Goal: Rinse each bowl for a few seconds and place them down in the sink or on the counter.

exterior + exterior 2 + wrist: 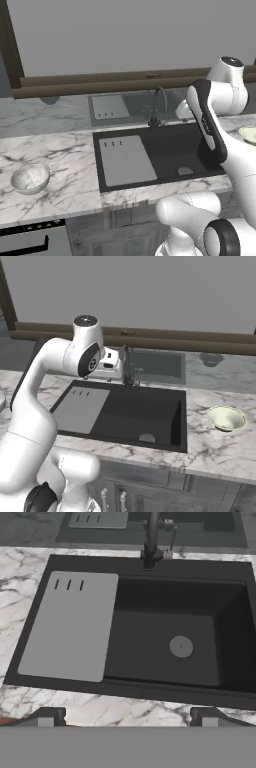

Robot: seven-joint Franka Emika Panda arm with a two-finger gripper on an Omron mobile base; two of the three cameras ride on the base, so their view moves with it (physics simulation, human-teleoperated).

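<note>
**Arm poised over the sink, both bowls not yet picked up**

The gripper hangs above the sink, its 2 dark tips spread wide with nothing between them. Neither of the 2 bowls is in hand, so the job looks to be at its first step: choosing a bowl and reaching for it.

The speckled grey-white bowl sits upright on the counter well to the left of the sink. The pale cream bowl, greenish inside, rests on the counter to the right of the sink, near its edge. The next move calls for swinging off the basin to 1 bowl and closing on its thin rim.

The sink is a matte black rectangle with a round drain; a flat grey panel with 3 slots covers its left part, and a dark arched tap rises behind it. The counter is glossy, veined marble-look.
</note>
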